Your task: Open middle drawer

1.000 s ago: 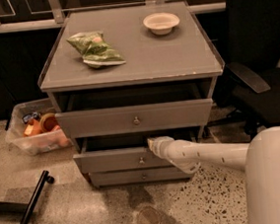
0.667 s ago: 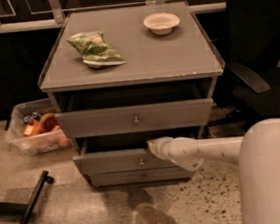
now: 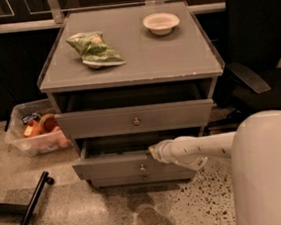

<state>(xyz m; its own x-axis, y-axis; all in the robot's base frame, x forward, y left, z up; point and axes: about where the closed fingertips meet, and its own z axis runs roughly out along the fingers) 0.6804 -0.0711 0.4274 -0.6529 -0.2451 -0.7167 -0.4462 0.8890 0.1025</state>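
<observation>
Pincer [image 3: 152, 153] at middle drawer [image 3: 106, 167] rim

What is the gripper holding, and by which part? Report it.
The middle drawer, by the top edge of its front. The gripper sits at the top edge of the middle drawer front, just above its knob.

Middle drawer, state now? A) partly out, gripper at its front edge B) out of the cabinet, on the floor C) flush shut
A: the middle drawer sticks out past the top drawer, its inside showing, and the gripper is at the upper edge of its front.
</observation>
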